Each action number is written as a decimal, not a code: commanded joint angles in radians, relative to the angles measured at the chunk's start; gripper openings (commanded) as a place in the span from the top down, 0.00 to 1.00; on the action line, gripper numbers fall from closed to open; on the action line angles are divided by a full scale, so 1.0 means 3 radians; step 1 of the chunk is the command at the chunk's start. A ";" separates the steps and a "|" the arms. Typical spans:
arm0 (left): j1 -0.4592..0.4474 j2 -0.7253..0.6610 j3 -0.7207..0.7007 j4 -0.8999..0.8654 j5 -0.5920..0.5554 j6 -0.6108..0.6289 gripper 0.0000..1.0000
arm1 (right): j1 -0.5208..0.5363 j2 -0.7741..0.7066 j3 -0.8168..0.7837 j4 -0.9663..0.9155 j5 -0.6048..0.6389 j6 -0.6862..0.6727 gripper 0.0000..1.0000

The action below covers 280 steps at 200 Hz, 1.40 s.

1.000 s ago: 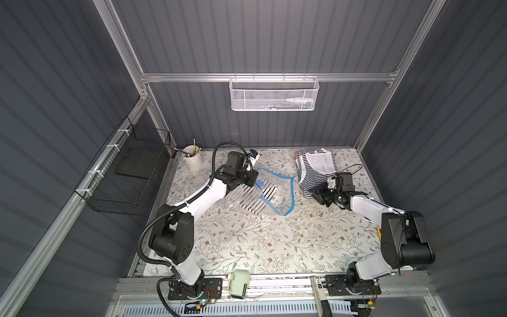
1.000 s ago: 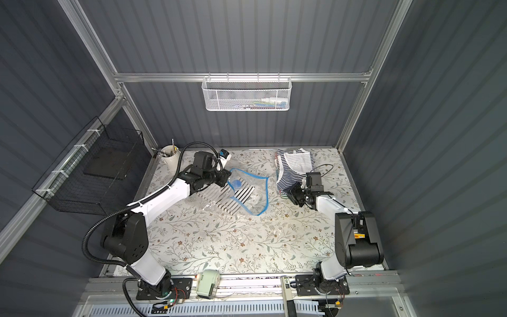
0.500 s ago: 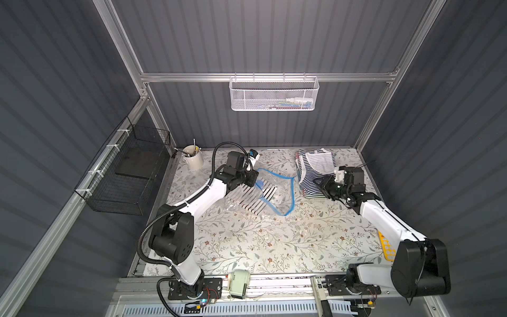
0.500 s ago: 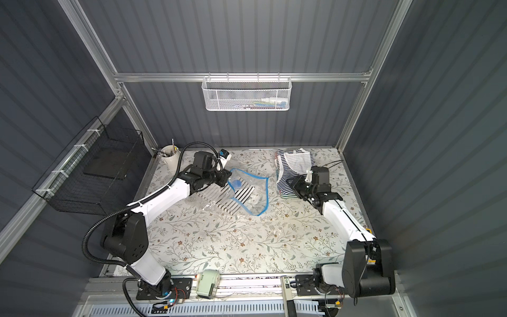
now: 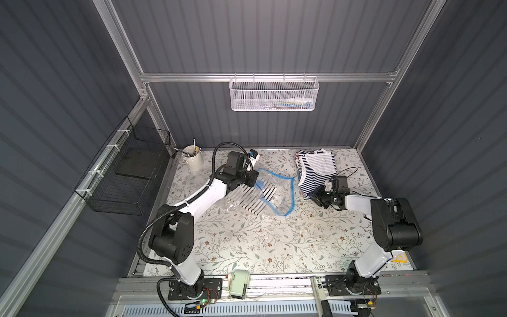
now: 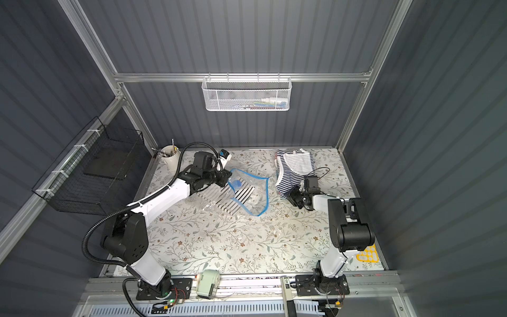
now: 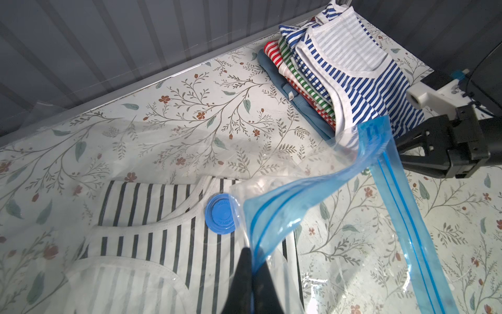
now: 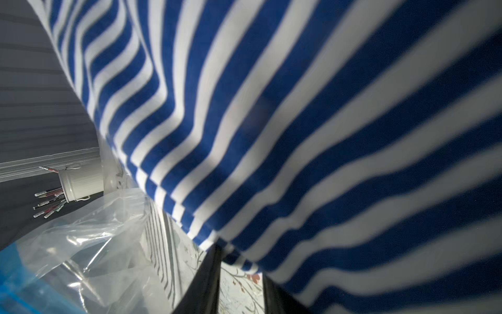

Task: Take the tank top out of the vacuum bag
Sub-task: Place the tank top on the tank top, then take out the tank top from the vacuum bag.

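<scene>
Crinkly vacuum bag [image 7: 298,195], seemingly knit tank top [image 7: 152,206]

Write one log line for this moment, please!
left jaws: shut on vacuum bag | right jaws: open beside striped pile | tank top: inside bag

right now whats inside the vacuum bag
A black-and-white striped tank top, seen through the clear vacuum bag beneath its blue valve cap. The left gripper, pinching the zip edge, covers part of it.
</scene>
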 commanded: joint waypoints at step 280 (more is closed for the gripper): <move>-0.0173 -0.0448 -0.0222 0.0344 0.0600 -0.0155 1.00 | 0.2295 -0.1326 -0.0107 0.0056 0.1600 0.0777 0.40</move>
